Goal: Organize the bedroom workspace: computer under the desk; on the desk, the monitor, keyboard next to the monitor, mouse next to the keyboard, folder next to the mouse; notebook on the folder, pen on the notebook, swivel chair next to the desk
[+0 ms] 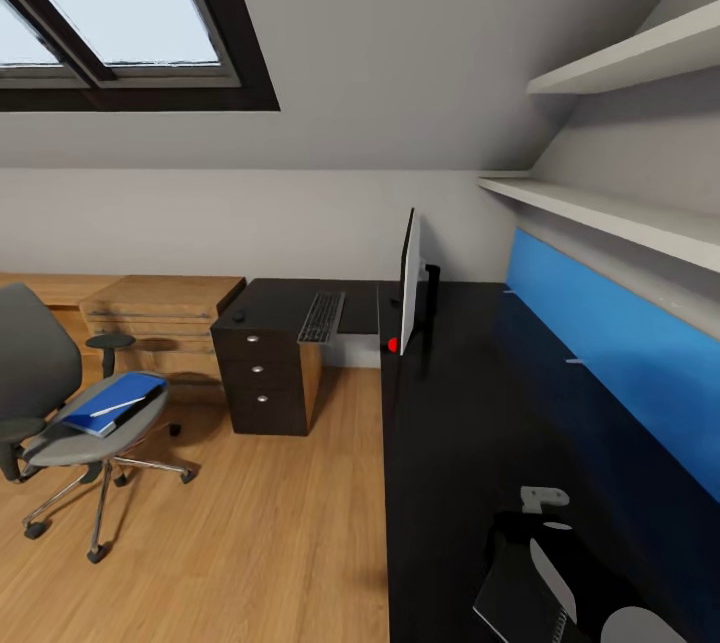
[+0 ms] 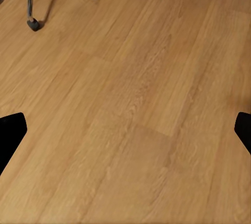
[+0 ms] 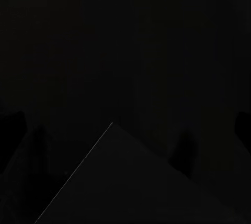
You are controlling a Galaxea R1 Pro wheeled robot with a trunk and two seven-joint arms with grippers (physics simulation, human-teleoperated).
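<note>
The black L-shaped desk (image 1: 450, 443) runs along the right wall. On it the monitor (image 1: 409, 281) stands edge-on, with the keyboard (image 1: 322, 317) and a small black mouse (image 1: 239, 315) to its left. At far left is the swivel chair (image 1: 60, 443), apart from the desk, with the blue folder (image 1: 108, 399) on its seat and the pen (image 1: 118, 407) lying on the folder. A thin dark notebook (image 1: 512, 595) with a pale edge lies on the near desk under my right arm; its corner (image 3: 120, 182) shows below the open right gripper (image 3: 125, 125). My left gripper (image 2: 125, 130) hangs open over the floor. The computer is out of view.
A light-wood chest (image 1: 160, 308) stands behind the chair, next to the desk's drawer pedestal (image 1: 262, 373). Two white shelves (image 1: 620, 213) and a blue panel (image 1: 620, 343) line the right wall. Wood floor (image 1: 250, 523) lies between chair and desk; the chair's casters (image 2: 34, 24) are near my left gripper.
</note>
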